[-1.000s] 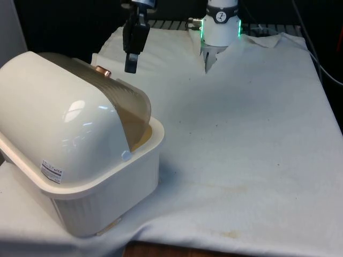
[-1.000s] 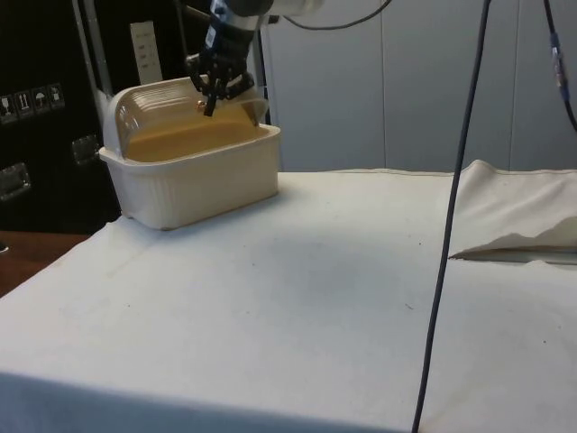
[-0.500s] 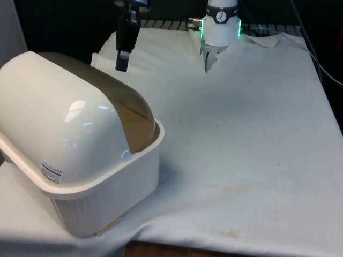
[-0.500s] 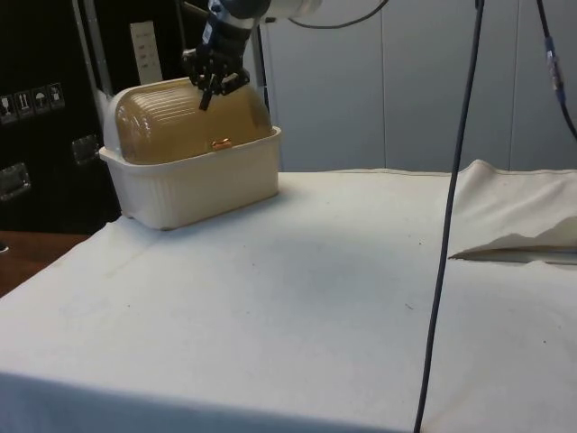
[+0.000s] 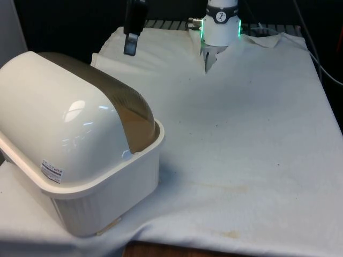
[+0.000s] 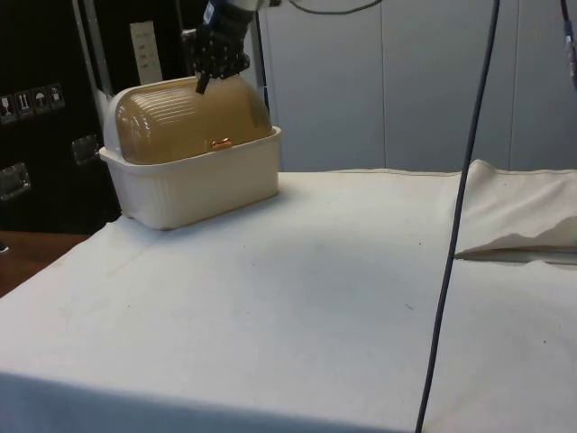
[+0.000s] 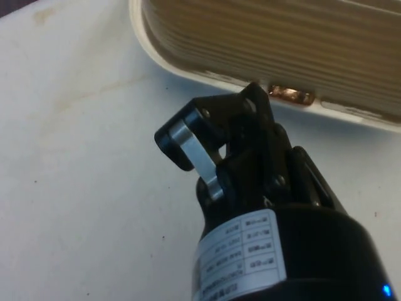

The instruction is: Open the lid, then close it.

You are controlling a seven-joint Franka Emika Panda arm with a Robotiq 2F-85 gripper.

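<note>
- While the roll-top lid (image 5: 135, 115) sits drawn fully down, the cream bread box (image 5: 107, 198) fills the lower left of the front view, turning its rounded back to the camera.
- In the side view the bread box (image 6: 200, 188) stands at the upper left of the frame, near the far corner of the table's white cloth (image 6: 315, 298).
- There the lid (image 6: 185, 117) is a ribbed, amber, see-through dome, and its lower edge meets the rim of the box.
- A small copper knob (image 6: 219, 142) sits at the lid's lower edge, just above the rim; the wrist view shows the same knob (image 7: 290, 94) against the cream rim.
- The black gripper (image 5: 130, 49) hangs at the top of the front view, left of centre, above the cloth (image 5: 241, 134) and beyond the box, apart from it.
- In the side view the gripper (image 6: 201, 84) points down over the top of the dome; from this angle I cannot say whether its tip touches the lid or hovers just clear.
- The gripper (image 7: 216, 122) holds nothing: its fingers (image 7: 188, 141) appear pressed together, and the front view's slim single outline agrees.
- A dark cable (image 6: 460, 216) hangs down the right part of the side view, in front of the table.
</note>
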